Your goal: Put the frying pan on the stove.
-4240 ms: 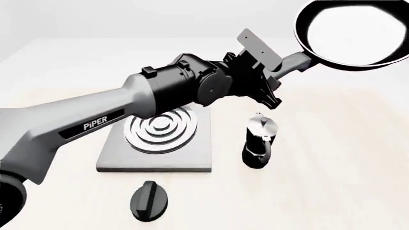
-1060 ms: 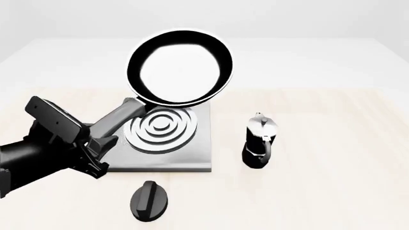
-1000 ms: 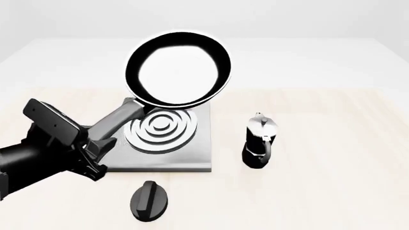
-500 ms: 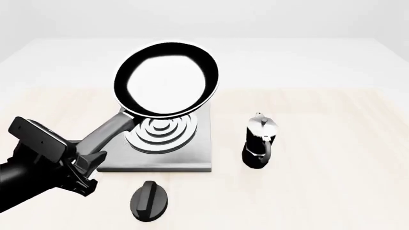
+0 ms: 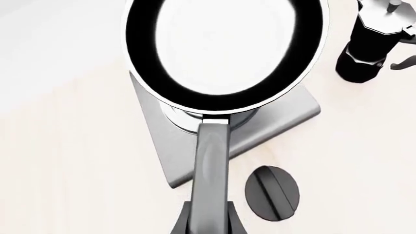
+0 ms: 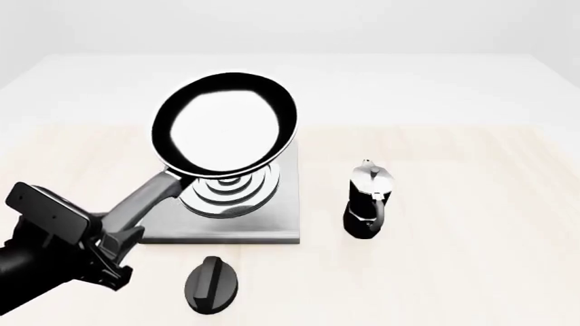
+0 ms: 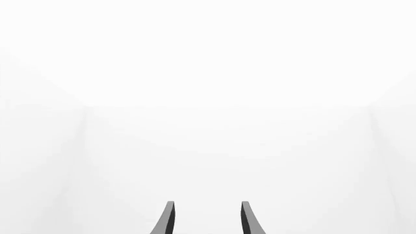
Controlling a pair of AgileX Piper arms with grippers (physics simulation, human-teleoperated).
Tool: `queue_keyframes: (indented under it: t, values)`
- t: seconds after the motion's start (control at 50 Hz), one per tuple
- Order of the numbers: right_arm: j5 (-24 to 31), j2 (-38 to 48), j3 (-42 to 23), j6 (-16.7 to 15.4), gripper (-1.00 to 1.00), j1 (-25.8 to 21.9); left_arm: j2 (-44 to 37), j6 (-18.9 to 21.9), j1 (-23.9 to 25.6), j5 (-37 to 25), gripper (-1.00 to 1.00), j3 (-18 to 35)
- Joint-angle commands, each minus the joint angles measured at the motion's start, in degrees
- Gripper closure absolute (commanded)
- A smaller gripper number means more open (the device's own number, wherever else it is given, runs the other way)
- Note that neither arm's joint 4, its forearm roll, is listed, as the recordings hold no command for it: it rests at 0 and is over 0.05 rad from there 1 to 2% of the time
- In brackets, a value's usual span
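The frying pan (image 6: 225, 123), black with a pale glossy inside, hangs tilted over the rear half of the stove (image 6: 276, 221). Its long grey handle (image 6: 145, 200) slants down to my left gripper (image 6: 116, 236), which is shut on the handle's end near the table's front left. In the left wrist view the frying pan (image 5: 224, 48) covers most of the stove (image 5: 289, 114) and its silver rings, and the handle (image 5: 211, 165) runs into my left gripper (image 5: 208, 228). My right gripper (image 7: 206, 217) is open, facing blank white; it is outside the front view.
A black-and-silver moka pot (image 6: 367, 200) stands upright to the right of the stove, also in the left wrist view as the moka pot (image 5: 373, 44). A black oval knob (image 6: 211, 284) lies in front of the stove, near the handle, seen too as the knob (image 5: 273, 191).
The left gripper has drawn back toward the front left and sunk lower. The pan came with it, dropping closer to the stove's rings.
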State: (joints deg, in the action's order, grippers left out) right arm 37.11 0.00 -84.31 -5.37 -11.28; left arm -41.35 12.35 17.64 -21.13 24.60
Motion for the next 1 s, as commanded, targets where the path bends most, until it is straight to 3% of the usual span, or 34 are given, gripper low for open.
queue_keyframes:
  t: [0.02,1.0]
  values:
    - [-0.3,0.0,0.7,-0.7,-1.00,-0.5,1.0,0.2,-0.3,1.1,1.00,-0.4]
    - [-2.5,0.0,4.6,-1.8,-1.00,-1.2,-7.9,-1.3,-1.8,11.4,1.00,-4.6]
